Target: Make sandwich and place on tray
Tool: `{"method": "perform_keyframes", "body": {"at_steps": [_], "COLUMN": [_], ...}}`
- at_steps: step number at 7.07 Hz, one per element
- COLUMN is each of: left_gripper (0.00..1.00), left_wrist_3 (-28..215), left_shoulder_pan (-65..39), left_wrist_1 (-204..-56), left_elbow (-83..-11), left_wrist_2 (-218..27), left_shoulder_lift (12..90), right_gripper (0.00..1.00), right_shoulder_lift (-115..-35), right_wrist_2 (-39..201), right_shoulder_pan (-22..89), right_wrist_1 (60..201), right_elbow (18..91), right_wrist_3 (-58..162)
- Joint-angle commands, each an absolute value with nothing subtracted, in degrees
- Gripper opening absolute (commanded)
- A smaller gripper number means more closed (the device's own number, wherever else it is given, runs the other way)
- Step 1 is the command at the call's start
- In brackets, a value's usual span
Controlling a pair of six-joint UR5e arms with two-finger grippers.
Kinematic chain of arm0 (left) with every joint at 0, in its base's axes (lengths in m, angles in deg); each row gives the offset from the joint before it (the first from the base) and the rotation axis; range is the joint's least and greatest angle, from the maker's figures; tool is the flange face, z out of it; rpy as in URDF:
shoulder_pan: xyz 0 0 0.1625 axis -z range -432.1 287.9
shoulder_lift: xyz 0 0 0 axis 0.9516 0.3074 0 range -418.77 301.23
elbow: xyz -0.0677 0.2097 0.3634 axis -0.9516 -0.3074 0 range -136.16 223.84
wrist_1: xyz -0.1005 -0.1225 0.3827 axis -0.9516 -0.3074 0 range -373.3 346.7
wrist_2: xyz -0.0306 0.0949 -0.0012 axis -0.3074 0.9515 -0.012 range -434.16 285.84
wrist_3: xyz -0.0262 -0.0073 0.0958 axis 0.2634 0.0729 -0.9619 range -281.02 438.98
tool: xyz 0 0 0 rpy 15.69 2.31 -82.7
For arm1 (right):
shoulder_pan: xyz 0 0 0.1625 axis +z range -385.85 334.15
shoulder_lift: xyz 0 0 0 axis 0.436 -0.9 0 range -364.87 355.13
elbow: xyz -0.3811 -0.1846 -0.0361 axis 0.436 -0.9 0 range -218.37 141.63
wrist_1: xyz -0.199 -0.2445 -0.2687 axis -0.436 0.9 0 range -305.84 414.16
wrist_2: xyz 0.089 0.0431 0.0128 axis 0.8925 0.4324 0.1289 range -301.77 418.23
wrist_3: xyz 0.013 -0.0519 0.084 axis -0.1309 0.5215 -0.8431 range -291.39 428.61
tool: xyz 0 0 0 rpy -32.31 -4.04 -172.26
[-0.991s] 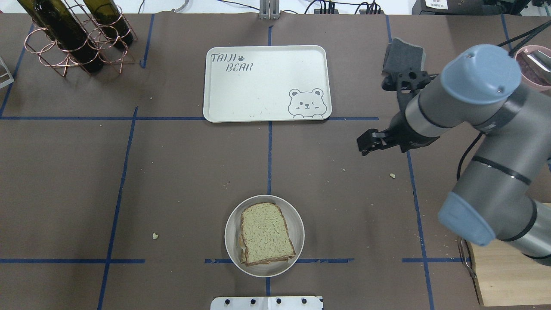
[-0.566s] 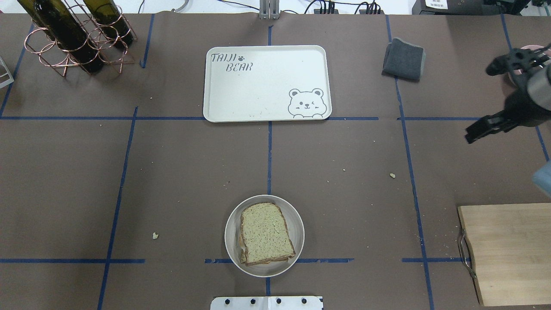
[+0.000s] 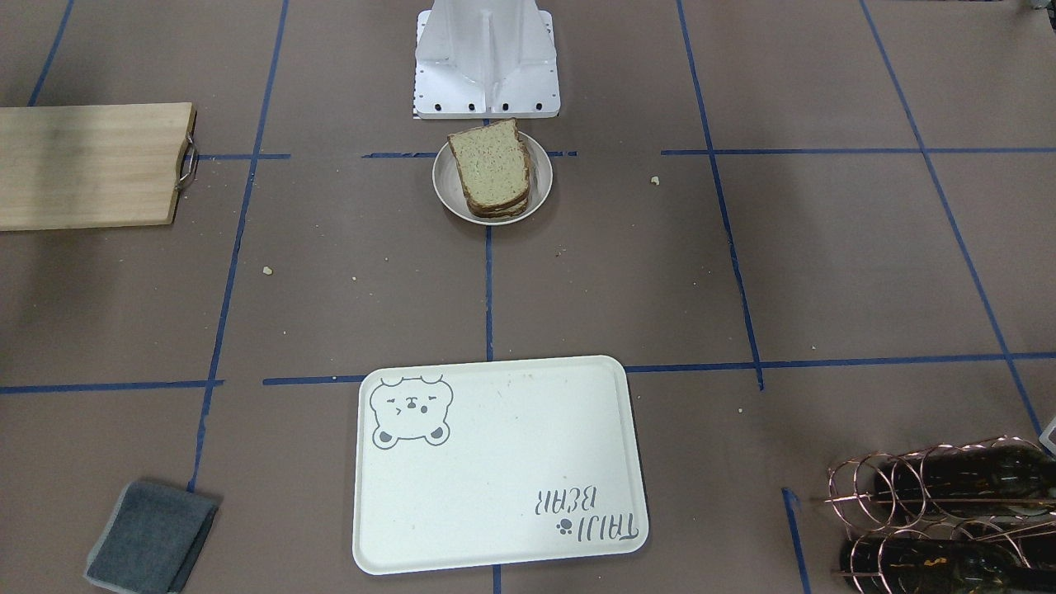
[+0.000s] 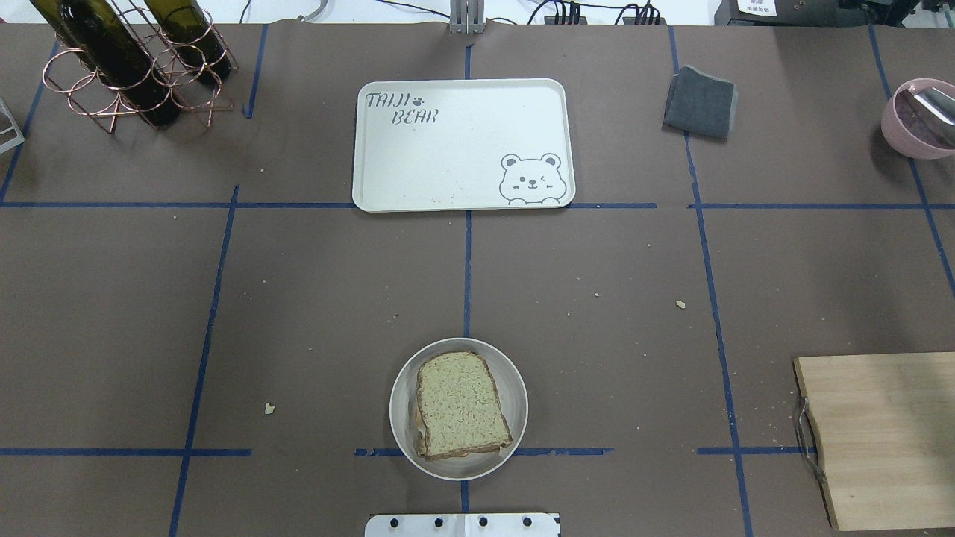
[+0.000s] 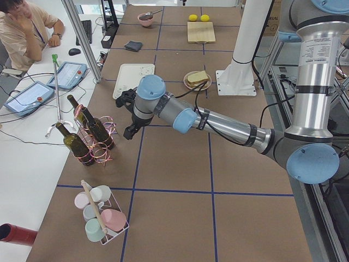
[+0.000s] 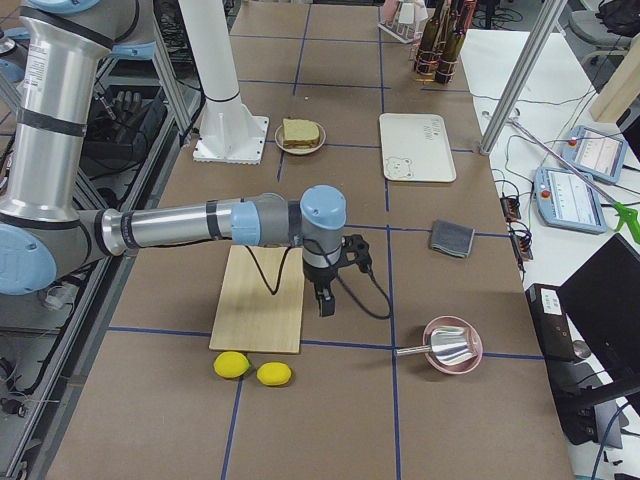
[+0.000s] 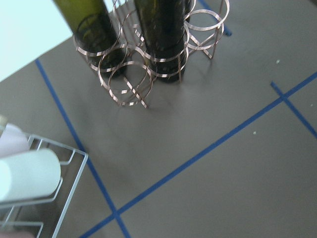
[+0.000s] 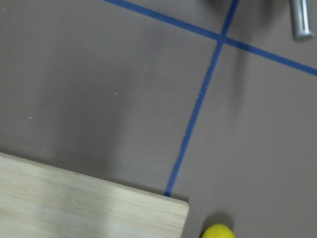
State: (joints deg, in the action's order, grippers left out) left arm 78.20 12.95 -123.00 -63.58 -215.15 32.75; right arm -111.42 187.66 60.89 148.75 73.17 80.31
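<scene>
The sandwich (image 4: 461, 405), wholegrain bread with a brown crust, lies on a small round plate (image 4: 516, 388) at the near centre of the table; it also shows in the front view (image 3: 491, 169). Its filling is hidden. The cream bear tray (image 4: 462, 142) lies bare at the far centre, well apart from the plate. My left gripper (image 5: 127, 117) shows only in the exterior left view, hovering by the wine bottle rack. My right gripper (image 6: 342, 282) shows only in the exterior right view, above the table beside the cutting board. Both are open.
A copper rack with wine bottles (image 4: 127, 67) stands far left. A grey cloth (image 4: 700, 93) and a pink bowl (image 4: 918, 119) lie far right. A wooden cutting board (image 4: 880, 432) lies near right, with two lemons (image 6: 250, 368) beyond it. A cup rack (image 5: 101, 213) stands off the left end.
My right arm has swung out to the right and left the overhead view, uncovering the cutting board and pink bowl. The sandwich, plate and tray have not moved.
</scene>
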Motion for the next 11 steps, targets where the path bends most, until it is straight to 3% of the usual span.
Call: {"method": "perform_keyframes", "body": {"at_steps": [1, 3, 5, 6, 7, 9, 11], "left_gripper": [1.0, 1.0, 0.98, 0.84, 0.7, 0.63, 0.61], "left_wrist_3": [95.62, 123.67, 147.43, 154.15, 161.7, 167.04, 169.85], "left_shoulder_pan": [1.63, -16.46, -33.08, -39.25, -44.71, -51.59, -55.55], "left_wrist_1": [-132.16, -132.57, -132.57, -132.65, -132.65, -132.74, -133.09], "left_elbow": [-69.42, -75.83, -76.75, -76.31, -74.48, -66.07, -62.87], "left_wrist_2": [-218.38, -205.48, -191.11, -184.44, -179.67, -172.62, -170.5], "left_shoulder_lift": [32.64, 34.83, 38.86, 39.75, 42.19, 48.78, 50.65], "right_gripper": [1.0, 1.0, 1.0, 1.0, 1.0, 1.0, 1.0], "right_shoulder_lift": [-114.56, -114.47, -114.47, -114.56, -114.56, -114.56, -114.56], "right_wrist_2": [187.87, 187.87, 187.87, 187.87, 187.79, 187.7, 187.43], "right_shoulder_pan": [66.68, 66.7, 66.7, 66.7, 66.7, 66.96, 67.05], "right_wrist_1": [149.07, 148.99, 148.99, 148.73, 148.73, 148.64, 148.64], "right_elbow": [70.09, 69.73, 69.65, 69.65, 69.65, 69.65, 69.65], "right_wrist_3": [81.8, 81.8, 81.8, 81.8, 81.8, 81.8, 81.8]}}
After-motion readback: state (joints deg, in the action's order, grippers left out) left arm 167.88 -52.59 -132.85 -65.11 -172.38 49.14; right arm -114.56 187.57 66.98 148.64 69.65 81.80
